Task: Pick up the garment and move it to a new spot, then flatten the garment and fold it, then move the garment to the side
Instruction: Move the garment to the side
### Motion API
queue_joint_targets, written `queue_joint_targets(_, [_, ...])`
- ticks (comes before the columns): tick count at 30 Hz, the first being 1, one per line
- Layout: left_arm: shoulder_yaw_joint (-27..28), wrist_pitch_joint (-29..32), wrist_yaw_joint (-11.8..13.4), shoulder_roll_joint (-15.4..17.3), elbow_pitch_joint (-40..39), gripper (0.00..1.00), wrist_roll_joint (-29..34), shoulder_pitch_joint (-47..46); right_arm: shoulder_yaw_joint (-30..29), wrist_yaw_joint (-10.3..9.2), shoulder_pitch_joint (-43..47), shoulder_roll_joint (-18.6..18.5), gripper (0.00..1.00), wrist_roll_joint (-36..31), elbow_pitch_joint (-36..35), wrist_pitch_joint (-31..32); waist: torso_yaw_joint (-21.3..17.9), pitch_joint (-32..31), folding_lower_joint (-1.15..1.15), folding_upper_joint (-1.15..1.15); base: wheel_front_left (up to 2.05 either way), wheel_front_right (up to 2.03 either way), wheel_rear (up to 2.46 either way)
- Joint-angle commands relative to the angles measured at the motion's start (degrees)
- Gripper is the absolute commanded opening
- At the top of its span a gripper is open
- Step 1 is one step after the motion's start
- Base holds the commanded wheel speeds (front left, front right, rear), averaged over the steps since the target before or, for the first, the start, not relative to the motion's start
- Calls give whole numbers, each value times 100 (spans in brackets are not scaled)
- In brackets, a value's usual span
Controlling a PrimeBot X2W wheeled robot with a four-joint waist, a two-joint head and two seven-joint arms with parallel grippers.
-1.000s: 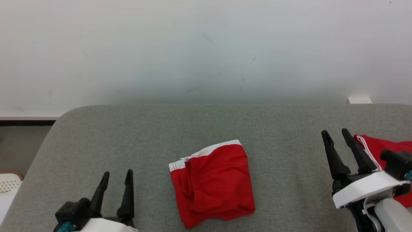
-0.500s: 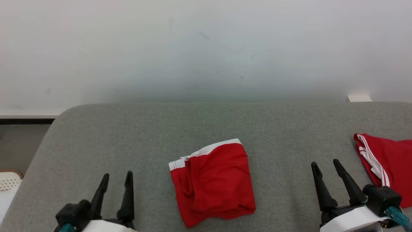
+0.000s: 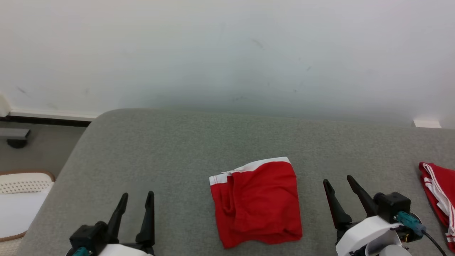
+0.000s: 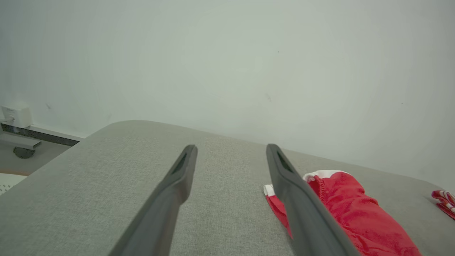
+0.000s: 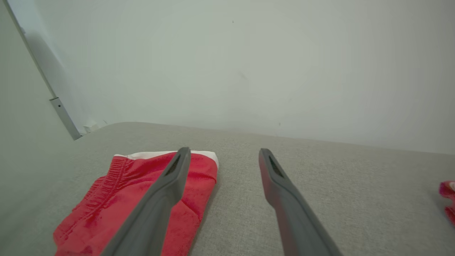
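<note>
The folded red garment (image 3: 256,202) lies on the gray cushion (image 3: 177,149) between the left gripper (image 3: 137,194) and the right gripper (image 3: 337,179), both spread wide and empty, with another red cloth (image 3: 439,199), perhaps shorts, far right.

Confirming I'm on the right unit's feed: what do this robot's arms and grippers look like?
The left gripper and right gripper each have two long, tapered matte-black fingers on a black base, backed by a glossy white wrist shell. On the right wrist, a black boxy module carries a teal connector trailing a thin black cable; a teal tip shows at the left wrist.
</note>
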Motion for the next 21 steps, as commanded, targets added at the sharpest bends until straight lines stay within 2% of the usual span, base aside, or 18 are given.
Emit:
queue_joint_targets(1, [-14,3,2,23,21,100,55,-30,84,1,-169,30,100,81,201,101,191,1,0,0,0,0,0])
queue_joint_targets(7, [-73,2,3,21,65,100,41,-28,342,1,-719,83,100,471,972,474,682,28,0,0,0,0,0])
queue_joint_targets(12, [-62,3,3,24,94,100,27,-41,146,1,-1063,129,100,602,1793,603,1085,78,0,0,0,0,0])
queue_joint_targets(21, [-83,3,3,23,135,100,-27,-71,-360,1,-1508,221,100,700,3257,930,1582,228,0,0,0,0,0])
